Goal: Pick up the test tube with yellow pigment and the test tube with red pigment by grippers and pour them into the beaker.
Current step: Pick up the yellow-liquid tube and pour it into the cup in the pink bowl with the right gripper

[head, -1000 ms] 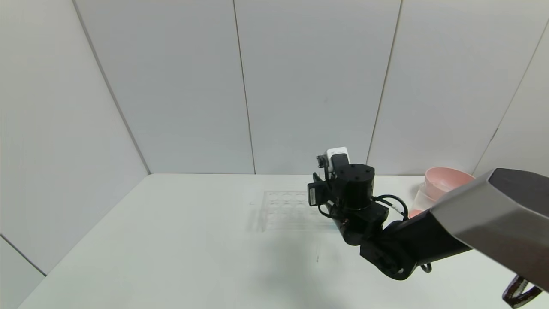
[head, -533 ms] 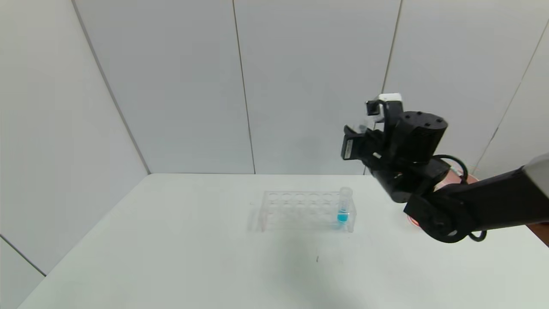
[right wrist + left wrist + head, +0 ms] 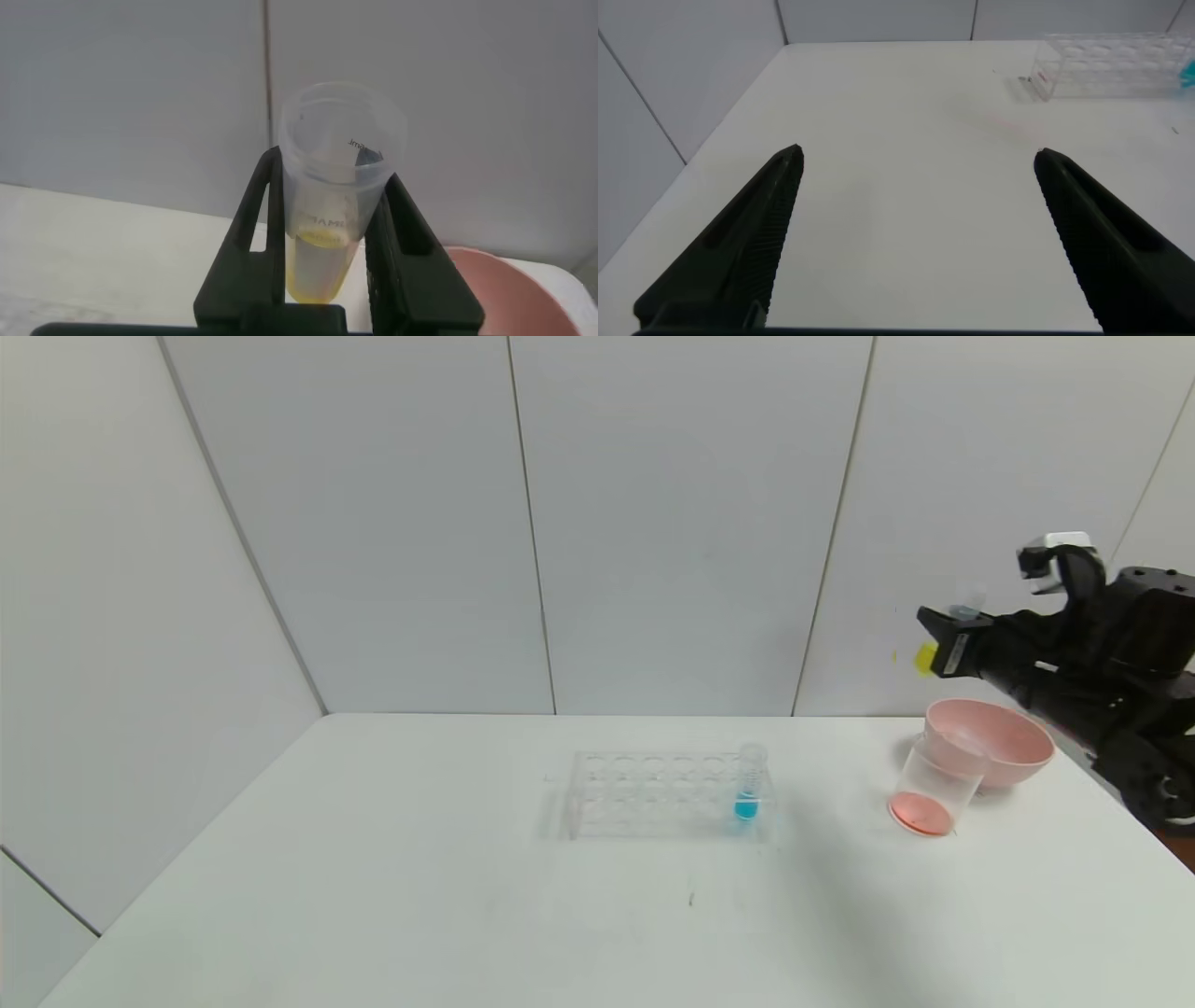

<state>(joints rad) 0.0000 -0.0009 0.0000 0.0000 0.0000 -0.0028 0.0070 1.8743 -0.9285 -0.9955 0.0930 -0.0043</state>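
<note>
the right gripper has its two black fingers closed on the test tube with yellow pigment, which stands upright between them, open mouth above the tips and yellow liquid low down. it hangs above and just on the near side of the beaker, which holds red liquid and sits beside the pink bowl. the left gripper hovers spread wide and empty over the table, well apart from the rack with the blue tube.

black right arm, white-grey block, ridged black fingers.
</note>
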